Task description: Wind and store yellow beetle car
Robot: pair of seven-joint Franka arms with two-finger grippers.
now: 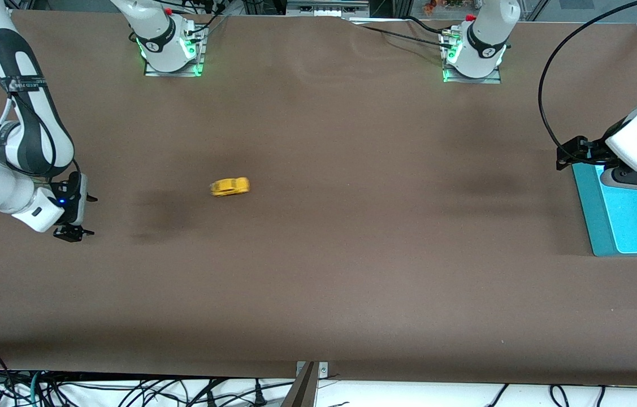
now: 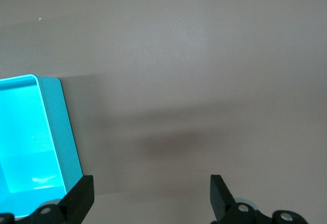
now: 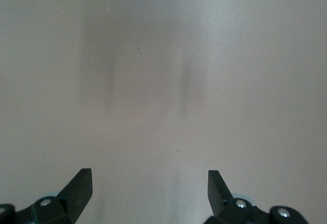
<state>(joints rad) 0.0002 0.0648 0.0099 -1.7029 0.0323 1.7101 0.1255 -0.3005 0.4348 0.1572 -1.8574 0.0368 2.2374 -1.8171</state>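
The yellow beetle car (image 1: 230, 186) stands alone on the brown table, toward the right arm's end. It shows in neither wrist view. My right gripper (image 1: 73, 229) is open and empty, low over the table beside the car, toward the right arm's end; the right wrist view (image 3: 149, 183) shows only bare table between its fingers. My left gripper (image 1: 571, 154) is open and empty high over the edge of a teal box (image 1: 601, 226) at the left arm's end. The left wrist view (image 2: 152, 188) shows bare table between its fingers, with the box (image 2: 65, 132) beside them.
The teal box is an open shallow bin with a bright inside. The two arm bases (image 1: 170, 48) (image 1: 472, 56) stand along the table edge farthest from the front camera. Cables lie off the table's near edge.
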